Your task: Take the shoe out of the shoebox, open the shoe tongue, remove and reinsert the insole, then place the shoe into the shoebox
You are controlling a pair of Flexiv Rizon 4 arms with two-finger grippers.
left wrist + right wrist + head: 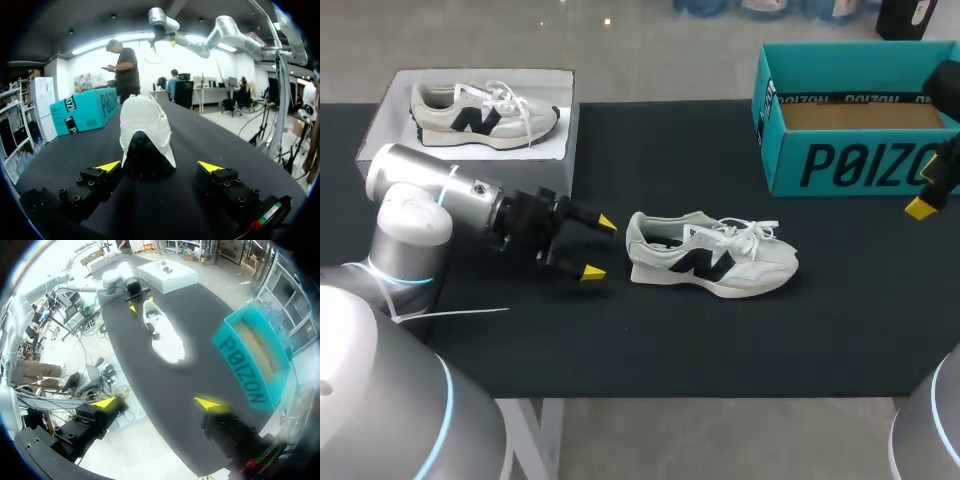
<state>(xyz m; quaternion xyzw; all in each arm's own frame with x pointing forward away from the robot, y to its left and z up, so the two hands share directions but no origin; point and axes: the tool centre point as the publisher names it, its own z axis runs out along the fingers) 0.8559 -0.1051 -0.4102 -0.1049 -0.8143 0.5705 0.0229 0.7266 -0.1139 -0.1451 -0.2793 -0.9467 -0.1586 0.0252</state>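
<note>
While left end effector gapes wide behind shoe heel, a careless advance probably shoves it across tabletop.

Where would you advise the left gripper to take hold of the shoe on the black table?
By the heel, coming straight in from behind. The shoe stands upright on its sole with its heel facing the left gripper, whose open fingers stand wider than it.

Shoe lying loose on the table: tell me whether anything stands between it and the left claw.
Nothing visible does. The left claw, open, points at the heel of the shoe, and only bare black table lies between them.
</note>
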